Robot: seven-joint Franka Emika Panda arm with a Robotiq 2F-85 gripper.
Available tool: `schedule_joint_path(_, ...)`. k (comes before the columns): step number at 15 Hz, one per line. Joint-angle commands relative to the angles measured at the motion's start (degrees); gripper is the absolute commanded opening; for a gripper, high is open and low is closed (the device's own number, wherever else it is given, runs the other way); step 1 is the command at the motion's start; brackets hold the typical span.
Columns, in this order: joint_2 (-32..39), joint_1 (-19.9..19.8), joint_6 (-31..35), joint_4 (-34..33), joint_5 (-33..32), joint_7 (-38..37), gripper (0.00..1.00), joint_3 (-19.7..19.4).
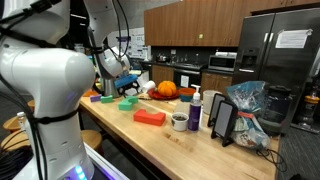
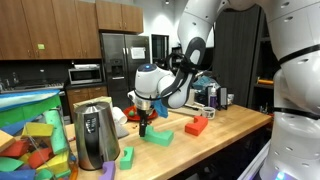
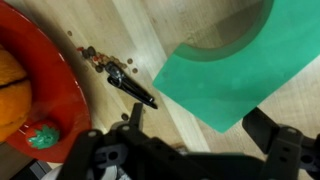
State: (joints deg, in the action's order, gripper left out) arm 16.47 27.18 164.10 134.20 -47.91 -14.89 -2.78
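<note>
Wooden counter (image 1: 190, 150) carries green block (image 1: 127, 105), red block (image 1: 150, 117), red plate (image 3: 62, 85), kettle (image 2: 92, 135).

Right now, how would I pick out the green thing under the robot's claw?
On the long wooden counter, find the red plate holding the pumpkin. Just beside it, below the open gripper, a flat green block lies with a black pen between it and the plate. It has a round notch cut from one edge.

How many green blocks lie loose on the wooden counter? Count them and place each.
2. The arched green block lies beside the gripper; the small green block lies near the kettle. The block bin may hide more.
</note>
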Motion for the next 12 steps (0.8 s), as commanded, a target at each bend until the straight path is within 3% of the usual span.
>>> schedule_joint_path(1, 0.05, 1.25, -1.45, -0.71, -3.85, -2.99, 1.0, -1.89)
schedule_joint_path(12, -0.48, 0.7, -2.07, -0.31, -5.85, -4.18, 1.0, -3.59)
